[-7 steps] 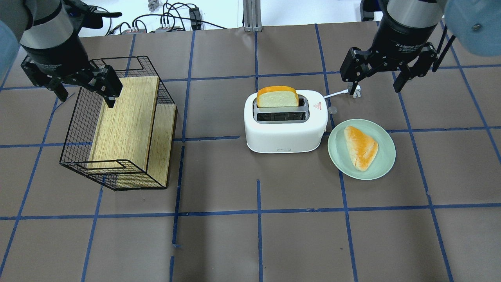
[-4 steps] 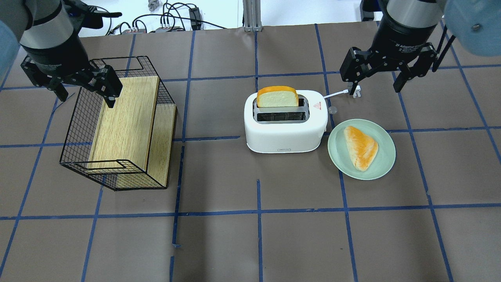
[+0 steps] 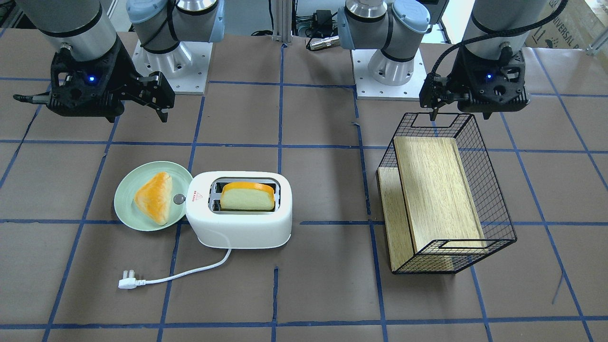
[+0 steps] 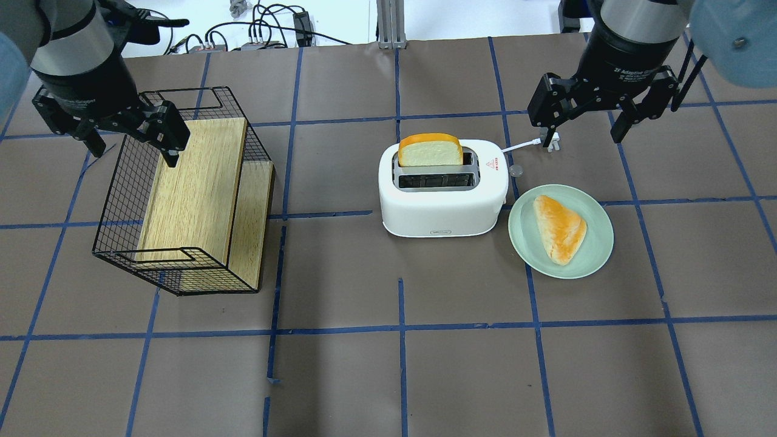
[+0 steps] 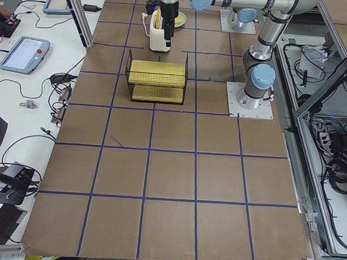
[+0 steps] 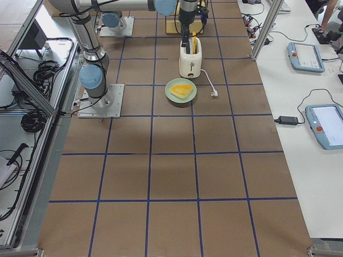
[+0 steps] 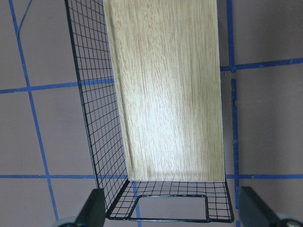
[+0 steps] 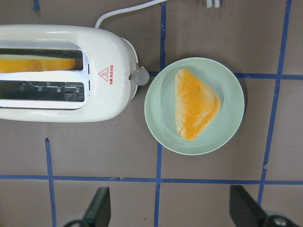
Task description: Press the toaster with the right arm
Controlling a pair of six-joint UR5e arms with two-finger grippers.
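Bright even light, soft shadows, sharp pics w/ glare on toaster [image 8: 66,74]

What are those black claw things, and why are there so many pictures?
Those are the robot's two arms, each ending in a claw. The right claw hangs open above the table; the left claw hangs open above a wire basket with a wooden board inside. Neither holds anything. A bread slice sticks out of the toaster, and a bun lies on a green plate beside it. The cameras look from above, from across the table, from both ends, and down from each wrist.
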